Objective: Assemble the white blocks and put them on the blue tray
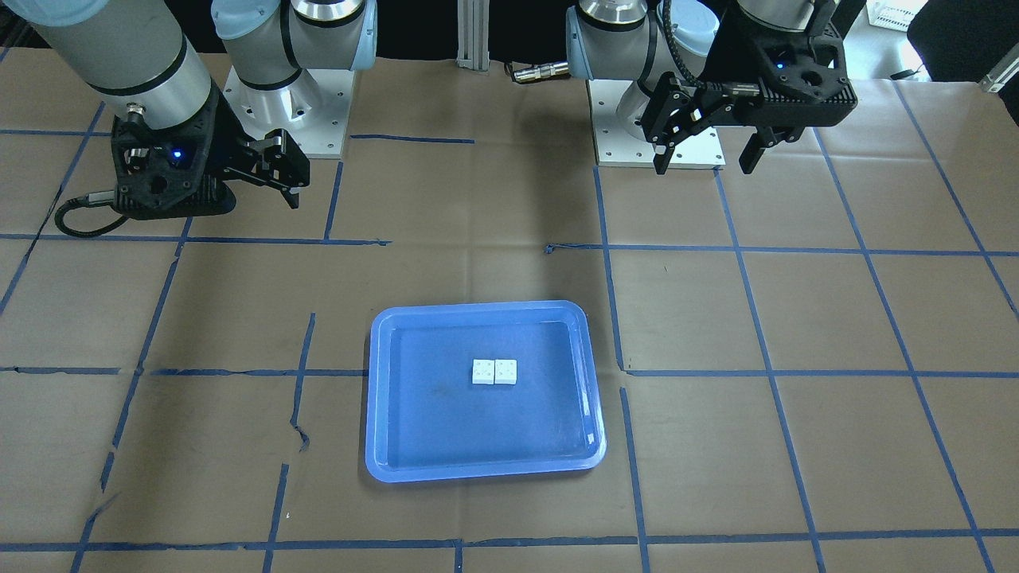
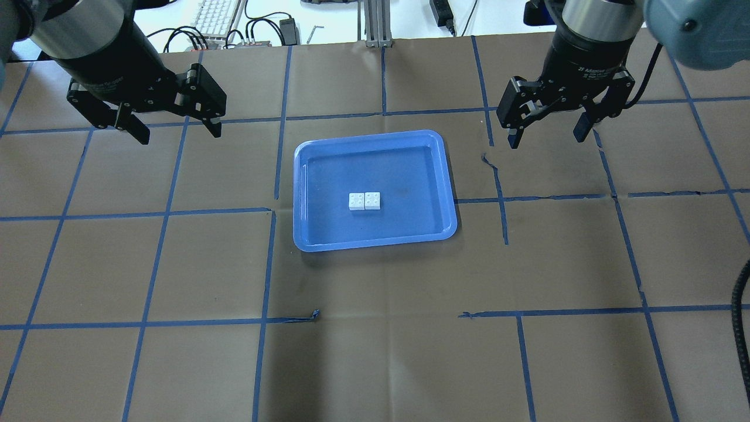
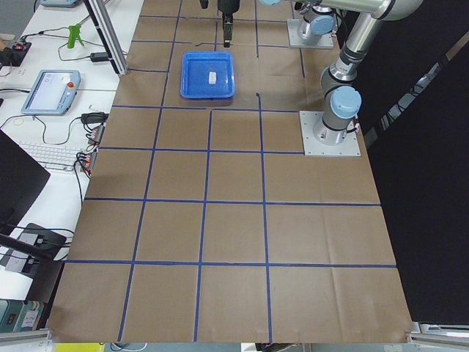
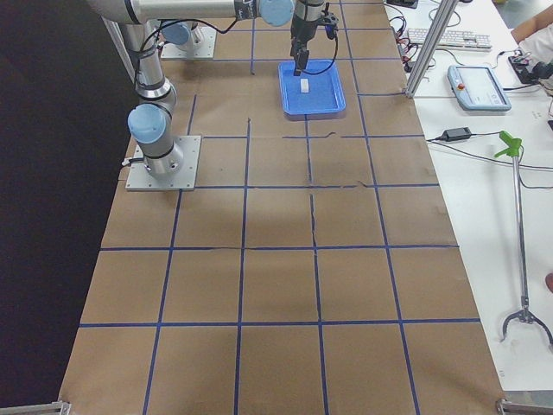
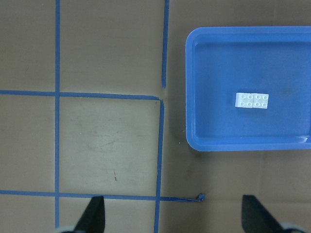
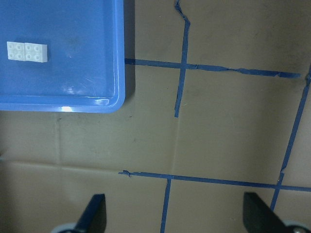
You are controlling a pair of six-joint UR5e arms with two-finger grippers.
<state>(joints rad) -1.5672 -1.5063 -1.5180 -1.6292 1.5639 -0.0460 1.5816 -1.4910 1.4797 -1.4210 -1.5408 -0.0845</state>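
The table [image 2: 375, 375] wears creased brown paper [image 2: 586, 369], torn in places and gridded with blue tape [image 2: 158, 323]. On it lies the tray [image 2: 297, 193], a shallow glossy blue rectangle with rounded corners and a paler raised rim. The blocks [image 2: 364, 201], two white square studded bricks, sit side by side, touching, studs up, near its middle. Seen from overhead, the left gripper [image 2: 179, 135] hangs at the tray's ten o'clock and the right gripper [image 2: 546, 139] at two o'clock, both spread wide, empty, well apart from it. A keyboard [image 2: 214, 17] lies beyond at eleven o'clock.
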